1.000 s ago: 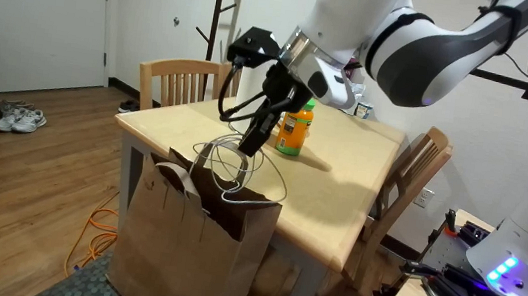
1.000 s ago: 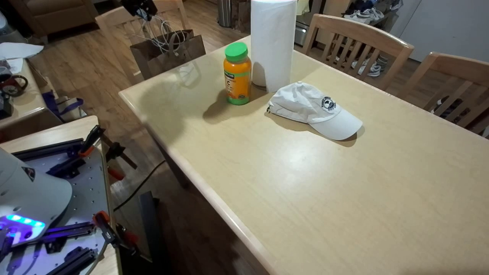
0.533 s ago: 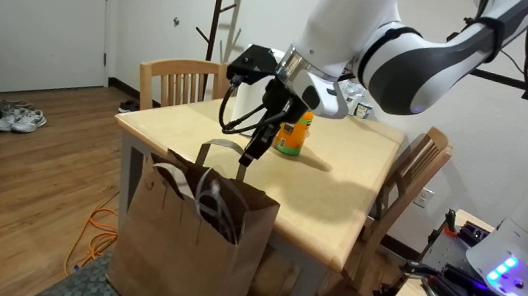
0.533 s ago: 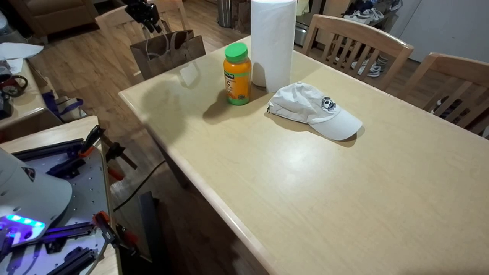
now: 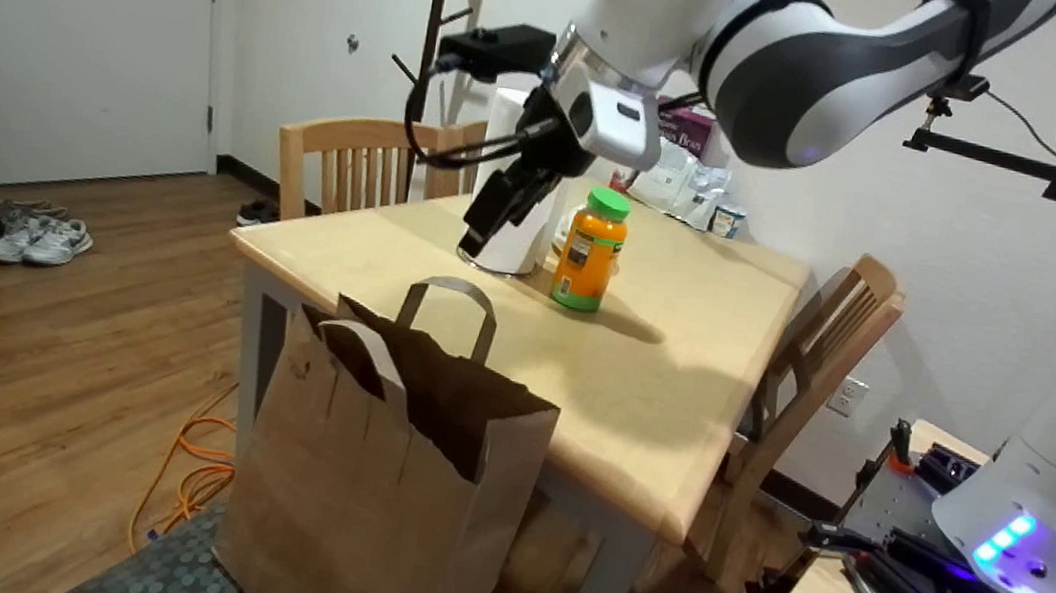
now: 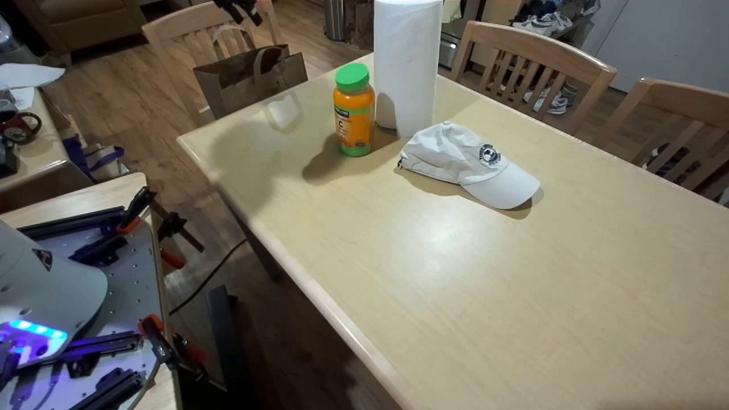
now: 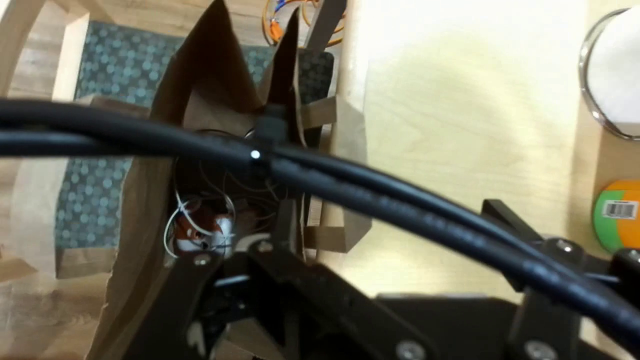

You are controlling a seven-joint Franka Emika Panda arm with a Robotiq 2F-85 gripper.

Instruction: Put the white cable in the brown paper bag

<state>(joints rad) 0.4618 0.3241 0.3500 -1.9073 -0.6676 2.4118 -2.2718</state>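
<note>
Although black leads [image 7: 200,142] hide part of its interior, the brown paper bag [image 5: 363,488] contains the white cable [image 7: 182,206] — loops visible, ends indistinct; the gripper [image 6: 248,22], cut off in an exterior view, stands wide.

White arm [image 5: 658,20], dark-grey panels [image 5: 779,96]; base LEDs [image 5: 1004,539] blue, 4 o'clock in an exterior view. Black gripper [image 5: 479,228], cables [image 7: 325,180]; silver screws [image 7: 410,349].

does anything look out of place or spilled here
Nothing looks spilled, but an orange cord lies in loose loops on the brown wooden floor near the pale wood-topped table, untidy and possibly a trip hazard.
</note>
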